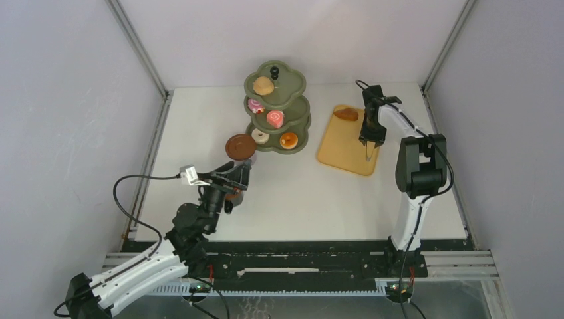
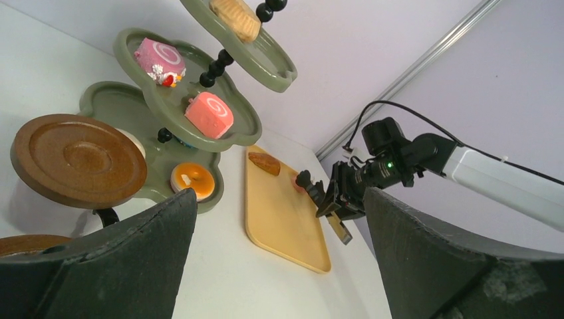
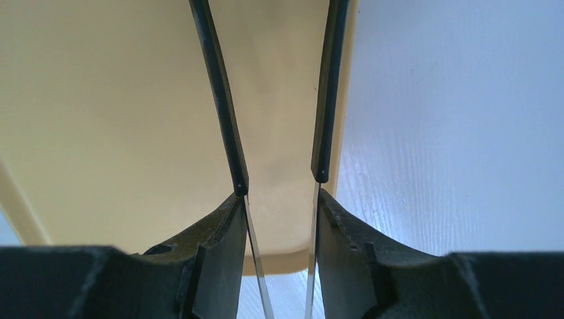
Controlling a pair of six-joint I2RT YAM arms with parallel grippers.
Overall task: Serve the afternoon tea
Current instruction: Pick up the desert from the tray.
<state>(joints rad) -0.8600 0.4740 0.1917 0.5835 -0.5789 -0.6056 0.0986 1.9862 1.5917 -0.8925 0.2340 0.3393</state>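
Note:
The olive-green three-tier stand (image 1: 298,123) with its black knob (image 1: 274,70) stands at the back centre. It carries a brown bun (image 1: 264,85) on top, two pink swirl cakes (image 1: 275,118) in the middle and donuts (image 1: 288,139) below. A brown saucer (image 1: 239,146) sits by its lowest tier, large in the left wrist view (image 2: 78,159). My left gripper (image 1: 234,181) hangs open and empty just in front of the saucer. My right gripper (image 1: 370,136) is shut on the black tongs (image 3: 229,133), which hang over the tray's right part. One bun (image 1: 346,113) lies on the tray.
The flat orange-yellow tray (image 1: 339,149) lies right of the stand, its near right corner under the tongs (image 3: 292,259). A brown round piece (image 2: 26,242) shows low beside my left finger. Metal frame posts and grey walls close in the table.

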